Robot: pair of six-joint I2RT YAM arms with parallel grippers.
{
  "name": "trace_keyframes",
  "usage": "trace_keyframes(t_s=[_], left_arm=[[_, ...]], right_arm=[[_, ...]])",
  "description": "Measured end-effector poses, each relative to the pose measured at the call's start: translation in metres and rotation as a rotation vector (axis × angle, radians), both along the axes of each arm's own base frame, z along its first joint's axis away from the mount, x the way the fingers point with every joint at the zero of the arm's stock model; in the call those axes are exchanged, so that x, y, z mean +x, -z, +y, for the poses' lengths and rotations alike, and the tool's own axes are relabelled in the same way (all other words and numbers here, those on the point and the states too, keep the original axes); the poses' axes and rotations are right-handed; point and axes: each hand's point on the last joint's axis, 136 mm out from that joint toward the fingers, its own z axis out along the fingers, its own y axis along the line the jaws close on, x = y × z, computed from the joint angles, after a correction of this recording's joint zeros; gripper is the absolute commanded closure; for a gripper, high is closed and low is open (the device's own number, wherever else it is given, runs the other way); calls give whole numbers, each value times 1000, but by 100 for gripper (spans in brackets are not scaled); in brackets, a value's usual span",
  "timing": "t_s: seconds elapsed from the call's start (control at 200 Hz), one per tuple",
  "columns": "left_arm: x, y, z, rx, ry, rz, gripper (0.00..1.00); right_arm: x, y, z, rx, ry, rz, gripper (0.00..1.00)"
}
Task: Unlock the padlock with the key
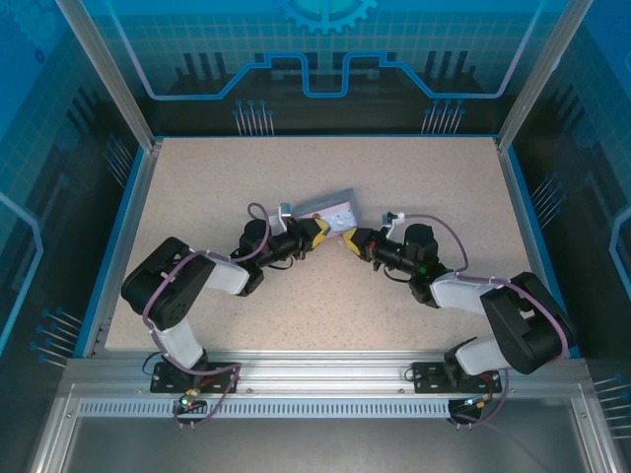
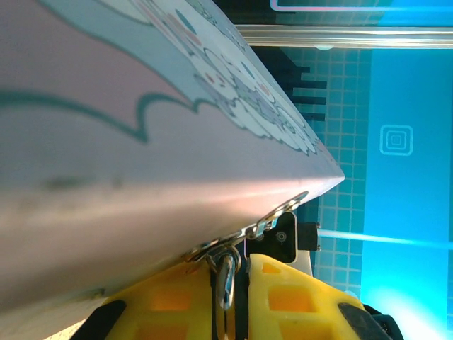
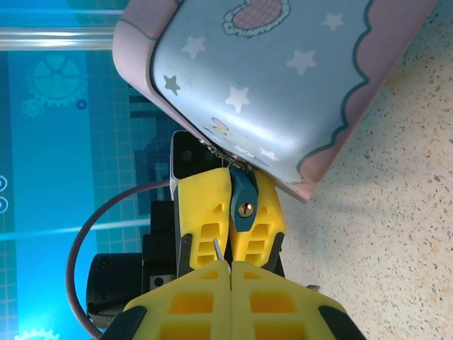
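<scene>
One tin point(image 3: 283, 92): glossy, round-cornered, star print. One padlock point(image 3: 243, 205): teal body, brass keyhole, pinched by left gripper point(image 2: 230, 283). One key point(image 3: 216, 249): thin metal sliver, pinched by right gripper point(image 3: 229, 273).

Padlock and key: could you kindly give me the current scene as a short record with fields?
padlock: teal, keyhole facing the right wrist camera, hanging at the hasp of the tin
key: thin sliver, not yet in the keyhole
left gripper: shut on padlock
right gripper: shut on key
tin: on the table, beyond both grippers
</scene>
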Motion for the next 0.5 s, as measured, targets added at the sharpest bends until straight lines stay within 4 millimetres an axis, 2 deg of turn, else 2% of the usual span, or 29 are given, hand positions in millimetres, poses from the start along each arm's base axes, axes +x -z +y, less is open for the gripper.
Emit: trace_keyframes(t_s=[0.215, 0.5], left_arm=[[0, 0, 0, 0, -1, 0, 100], [0, 0, 0, -1, 0, 0, 100]], right_arm=[[1, 1, 3, 9, 24, 16, 100], [2, 15, 10, 2, 33, 56, 100]])
